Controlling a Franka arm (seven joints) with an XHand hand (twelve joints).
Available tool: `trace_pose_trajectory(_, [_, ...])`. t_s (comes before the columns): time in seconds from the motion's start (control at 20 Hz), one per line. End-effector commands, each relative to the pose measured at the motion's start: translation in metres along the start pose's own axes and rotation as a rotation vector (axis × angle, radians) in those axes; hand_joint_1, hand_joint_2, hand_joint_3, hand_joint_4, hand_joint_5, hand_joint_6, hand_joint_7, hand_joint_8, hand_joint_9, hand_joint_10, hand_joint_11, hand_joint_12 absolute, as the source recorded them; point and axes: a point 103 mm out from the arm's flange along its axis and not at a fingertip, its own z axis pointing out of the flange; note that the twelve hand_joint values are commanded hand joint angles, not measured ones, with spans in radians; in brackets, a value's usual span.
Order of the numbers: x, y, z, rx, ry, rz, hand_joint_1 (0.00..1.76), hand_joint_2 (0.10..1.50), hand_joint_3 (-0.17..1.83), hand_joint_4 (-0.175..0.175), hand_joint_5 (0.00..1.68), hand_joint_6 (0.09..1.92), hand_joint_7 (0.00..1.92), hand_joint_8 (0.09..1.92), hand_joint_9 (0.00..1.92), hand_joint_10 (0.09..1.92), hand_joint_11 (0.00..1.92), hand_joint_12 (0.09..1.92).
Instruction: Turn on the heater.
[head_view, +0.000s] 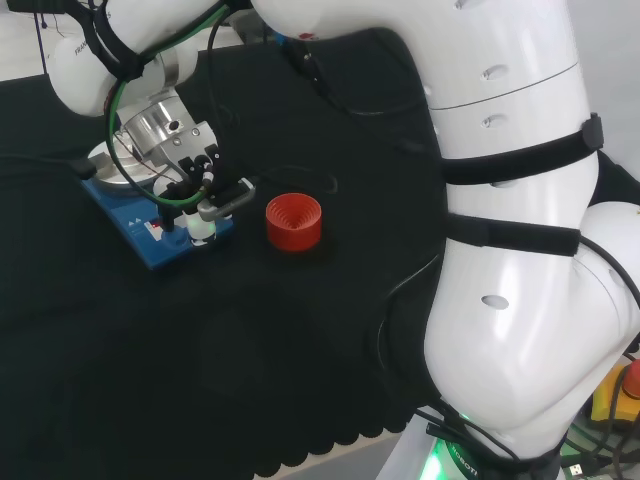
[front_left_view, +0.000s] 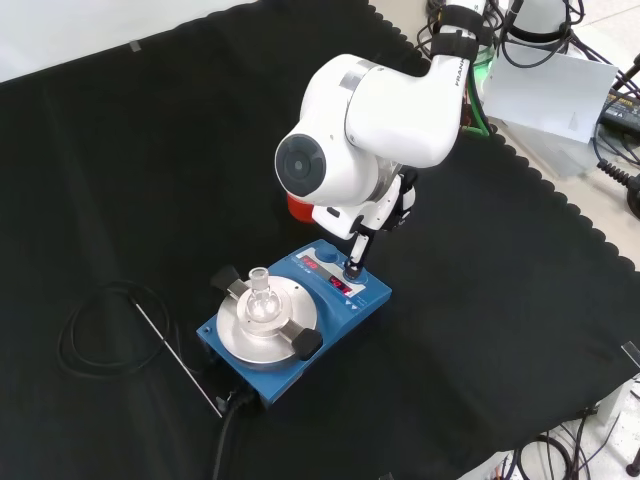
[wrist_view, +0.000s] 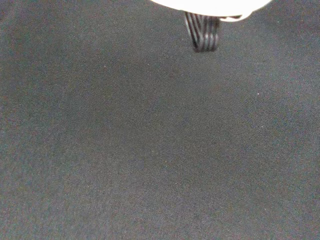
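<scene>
We see the hand (head_view: 200, 195) lowered over the control end of the blue heater (front_left_view: 290, 325), with one finger (front_left_view: 355, 255) stretched straight down so that its tip meets, or all but meets, the front panel (front_left_view: 335, 277) just beside the lit red display (front_left_view: 341, 287). The fingers are close together, and nothing is held, so we read the hand as nearly closed and poking. That posture makes sense to us: a switch or button needs a single narrow contact, and keeping the fingers close together avoids brushing the neighbouring controls. The heater itself lies directly under the hand, with its round metal plate (front_left_view: 265, 325) on the far side from the fingertip, carrying a small clear glass flask (front_left_view: 260, 298) held between two black clamp jaws. The controls are set away from the plate, so the hand can reach them without passing over the glassware. Just beside the hand in the head view, on the side away from the heater, stands a red ribbed ring stand (head_view: 293, 221), apart from both. A black cable (front_left_view: 95, 330) coils on the cloth well beyond the plate. We judge the press to be under way, though we cannot tell whether the fingertip has engaged the control.
</scene>
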Motion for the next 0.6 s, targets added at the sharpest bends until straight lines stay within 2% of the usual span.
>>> trace_pose_trajectory(0.05, [0.001,-0.002,0.002,0.004,0.002,0.002,1.46,0.69,1.08,-0.026,0.41,0.14,1.59,1.87,1.67,1.82,1.31,1.41])
trace_pose_trajectory(0.6, [0.006,-0.023,-0.020,-0.046,0.016,0.013,1.46,0.68,1.09,-0.028,0.42,0.15,1.59,1.87,1.67,1.82,1.31,1.42])
